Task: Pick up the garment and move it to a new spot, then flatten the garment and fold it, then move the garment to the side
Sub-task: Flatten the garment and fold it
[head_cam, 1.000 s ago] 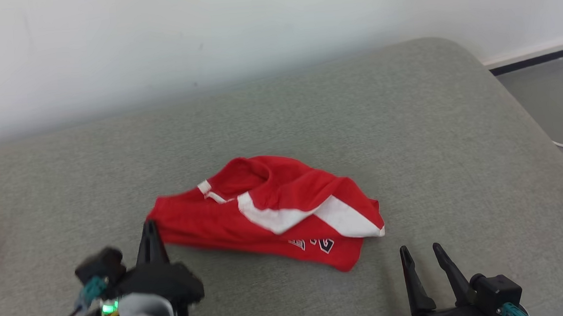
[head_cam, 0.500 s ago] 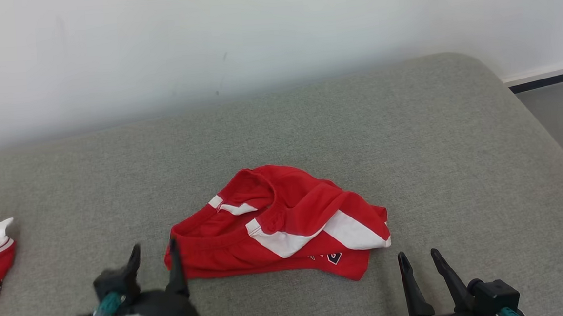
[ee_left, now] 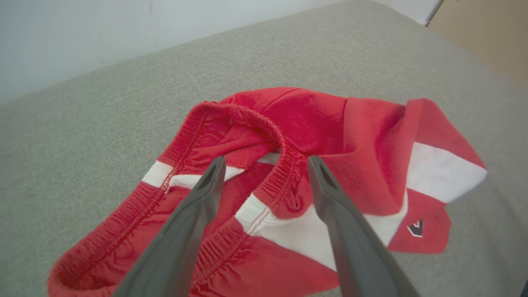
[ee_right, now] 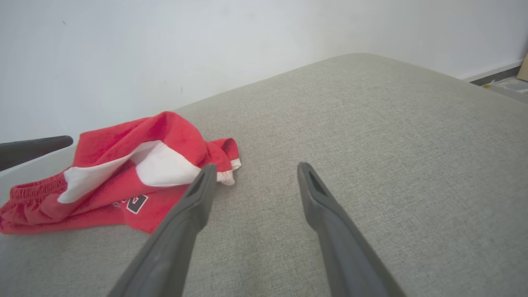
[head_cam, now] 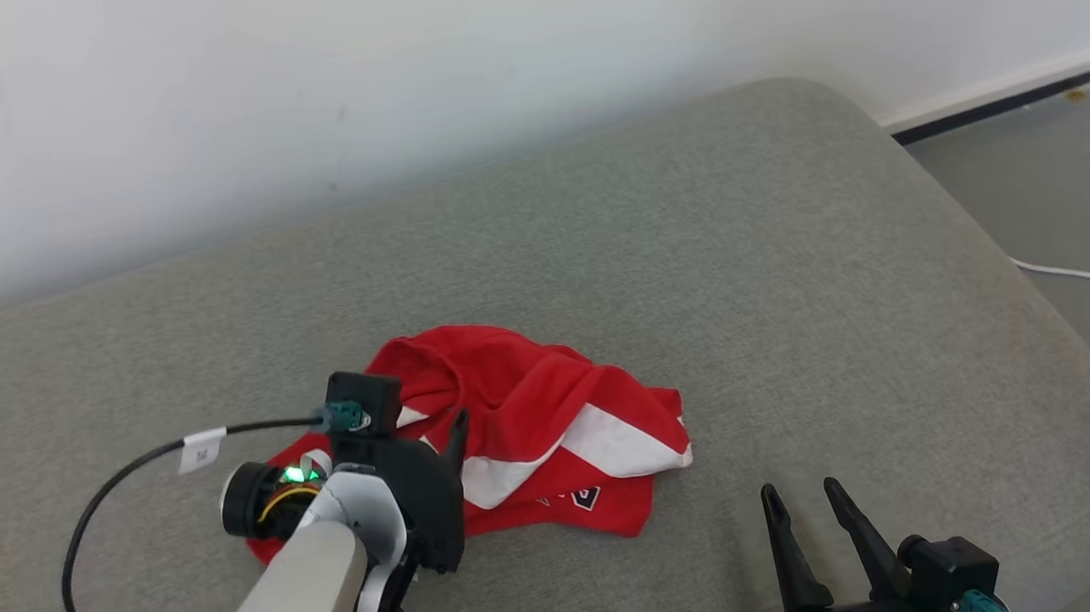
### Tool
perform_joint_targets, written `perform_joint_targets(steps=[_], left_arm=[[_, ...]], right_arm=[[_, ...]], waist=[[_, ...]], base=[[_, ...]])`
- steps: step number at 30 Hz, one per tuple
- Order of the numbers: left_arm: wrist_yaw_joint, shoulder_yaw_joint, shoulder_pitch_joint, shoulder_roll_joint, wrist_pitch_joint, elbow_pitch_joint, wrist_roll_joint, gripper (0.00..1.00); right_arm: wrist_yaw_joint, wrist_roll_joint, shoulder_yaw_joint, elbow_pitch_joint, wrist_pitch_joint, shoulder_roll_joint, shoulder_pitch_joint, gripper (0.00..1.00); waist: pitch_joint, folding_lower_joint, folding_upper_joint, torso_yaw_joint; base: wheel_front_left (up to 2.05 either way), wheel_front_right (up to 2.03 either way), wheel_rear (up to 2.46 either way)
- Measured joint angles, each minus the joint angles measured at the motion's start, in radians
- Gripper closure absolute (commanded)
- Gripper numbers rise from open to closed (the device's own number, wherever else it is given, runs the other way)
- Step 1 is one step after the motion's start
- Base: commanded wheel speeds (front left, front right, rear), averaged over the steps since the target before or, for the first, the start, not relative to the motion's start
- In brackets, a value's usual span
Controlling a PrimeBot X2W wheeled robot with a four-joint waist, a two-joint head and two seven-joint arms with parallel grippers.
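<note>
Red-and-white garment is seen crumpled on the grey cushion, near the front middle. Left gripper is held over the elastic waistband, jaws spread apart, nothing clamped. Right gripper is parked just beside the garment's right edge, jaws likewise apart, cloth not touched.

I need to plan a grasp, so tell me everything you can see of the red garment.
The red garment looks like soft knit shorts with white panels, a gathered elastic waistband and a dark emblem near one hem. It lies crumpled and folded over itself on the grey cushion. The left gripper, open, straddles the waistband fold; contact cannot be told.
</note>
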Motion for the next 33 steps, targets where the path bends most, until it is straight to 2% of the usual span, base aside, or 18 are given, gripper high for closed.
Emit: perform_joint_targets(steps=[5,13,14,15,16,17,20,23,28,33], left_arm=[[0.022,-0.002,-0.064,-0.004,0.033,0.067,0.007,0.00],[0.023,-0.009,-0.144,-0.023,0.153,0.177,-0.011,0.00],[0.022,-0.009,-0.149,-0.025,0.163,0.183,-0.014,0.12],[0.018,-0.009,-0.152,-0.026,0.165,0.187,-0.018,0.41],[0.013,-0.006,-0.153,-0.027,0.168,0.189,-0.024,0.82],[0.013,-0.003,-0.154,-0.030,0.161,0.188,-0.027,1.00],[0.006,0.009,-0.159,-0.035,0.140,0.186,-0.048,1.00],[0.017,0.038,-0.160,-0.036,0.087,0.175,-0.068,1.00],[0.052,0.151,-0.133,-0.035,-0.041,0.122,-0.150,1.00],[0.074,0.265,-0.033,-0.030,-0.118,0.018,-0.255,1.00]], right_arm=[[0.000,0.010,0.009,0.005,-0.005,-0.001,-0.012,0.00],[0.000,0.034,0.019,0.018,-0.008,-0.001,-0.032,0.00],[0.000,0.035,0.019,0.020,-0.009,0.000,-0.034,0.00],[0.000,0.036,0.018,0.020,-0.009,0.000,-0.034,0.00],[0.000,0.037,0.016,0.019,-0.009,0.000,-0.035,0.00],[0.000,0.038,0.014,0.017,-0.009,0.000,-0.035,0.00],[0.000,0.040,0.008,0.013,-0.009,-0.001,-0.035,0.00],[0.000,0.040,0.007,0.007,-0.009,0.000,-0.036,0.00],[0.000,0.039,-0.005,0.000,-0.010,0.000,-0.033,0.00],[0.000,0.026,-0.022,-0.005,-0.010,0.000,-0.020,0.00]], waist=[[0.022,0.0000,0.0000,-0.033],[0.068,0.0000,0.0000,-0.080],[0.072,0.0001,0.0000,-0.084],[0.075,0.0001,0.0000,-0.086],[0.078,0.0001,0.0000,-0.088],[0.080,0.0001,0.0001,-0.088],[0.081,0.0001,0.0000,-0.080],[0.080,0.0001,0.0000,-0.066],[0.078,0.0000,0.0000,-0.033],[0.072,0.0000,0.0001,0.011]], base=[[0.00,0.00,0.00],[0.00,0.00,0.00],[0.00,0.00,0.00],[0.00,0.00,0.00],[0.00,0.00,0.00],[0.00,0.00,0.00],[0.00,0.00,0.00],[0.00,0.00,0.00],[0.00,0.00,0.00],[0.00,0.00,0.00]])
